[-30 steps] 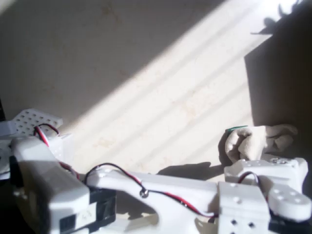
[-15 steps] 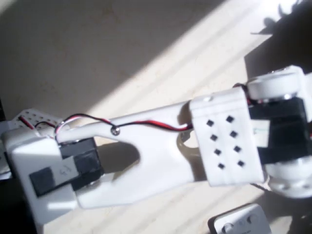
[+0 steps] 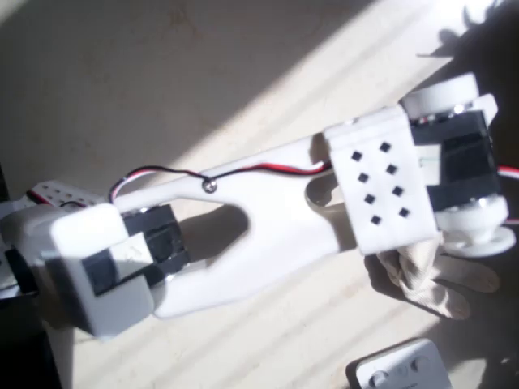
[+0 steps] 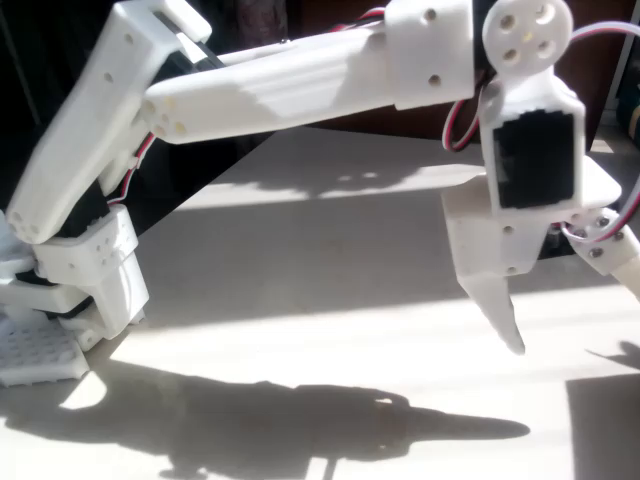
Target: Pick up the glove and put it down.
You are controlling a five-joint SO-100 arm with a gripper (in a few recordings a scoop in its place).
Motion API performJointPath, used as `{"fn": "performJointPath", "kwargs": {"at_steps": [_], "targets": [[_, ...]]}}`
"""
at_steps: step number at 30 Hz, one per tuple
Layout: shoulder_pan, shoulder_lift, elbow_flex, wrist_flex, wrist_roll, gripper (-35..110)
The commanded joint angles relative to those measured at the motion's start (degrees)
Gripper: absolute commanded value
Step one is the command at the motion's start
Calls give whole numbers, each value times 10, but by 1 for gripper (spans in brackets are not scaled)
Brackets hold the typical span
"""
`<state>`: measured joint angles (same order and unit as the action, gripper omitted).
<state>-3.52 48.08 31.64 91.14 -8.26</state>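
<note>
The beige fabric glove (image 3: 434, 279) shows in the overhead view below the arm's wrist block (image 3: 381, 190), its thick fingers spreading to the lower right and its upper part hidden under the arm. In the fixed view my white gripper (image 4: 572, 305) hangs above the sunlit table. One finger (image 4: 500, 300) points straight down, the other finger (image 4: 622, 255) angles out to the right edge. The jaws stand apart with nothing between them. I cannot tell whether the glove rests on the table or touches the gripper.
A white-grey plastic device (image 3: 401, 373) lies at the bottom edge in the overhead view. A perforated white plate (image 4: 35, 350) sits by the arm's base (image 4: 90, 280) at the left. Dark shadow covers the table's right side (image 3: 478, 97).
The arm swung from the bottom of the overhead picture up across the middle. The glove, hidden half a second ago, now shows lower than it lay a second ago.
</note>
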Motion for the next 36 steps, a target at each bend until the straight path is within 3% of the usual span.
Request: {"fn": "performJointPath", "kwargs": {"at_steps": [1, 13, 24, 36], "targets": [[-5, 4, -9, -5, -3, 36], [-3, -6, -8, -6, -3, 35], [-4, -10, -8, -54, -4, -1], [-3, -9, -4, -54, 4, 1]]}}
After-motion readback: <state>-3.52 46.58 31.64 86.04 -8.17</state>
